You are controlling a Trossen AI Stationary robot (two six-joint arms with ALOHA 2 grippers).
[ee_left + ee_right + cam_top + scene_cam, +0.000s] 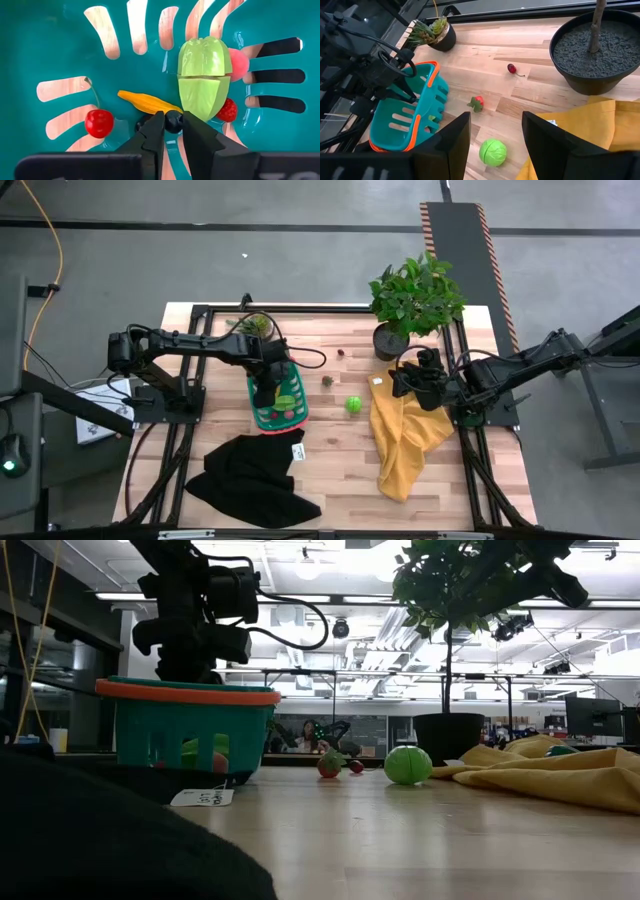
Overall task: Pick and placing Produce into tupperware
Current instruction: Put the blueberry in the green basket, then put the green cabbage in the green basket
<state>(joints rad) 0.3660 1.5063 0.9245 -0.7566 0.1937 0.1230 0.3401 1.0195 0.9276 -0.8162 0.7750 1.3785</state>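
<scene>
Tupperware point(277, 402) sits mid-surface in the high view, left end effector point(264, 393) down inside it; green ball point(353, 405) lies just beside the yellow cloth point(405, 436), with open wood between ball and tupperware. Right end effector point(408, 379) waits at the cloth's edge, fingers apart.

Low view: black cloth point(110, 830) crowds the near rim side.

Left wrist view: fingers point(150, 135) pinch a dark berry point(173, 120) above the slotted floor, which holds a cherry point(99, 123), yellow piece point(149, 102), pale green fruit point(204, 77).

Right wrist view: small red pieces point(479, 102) lie loose between tupperware and plant pot point(600, 52).
</scene>
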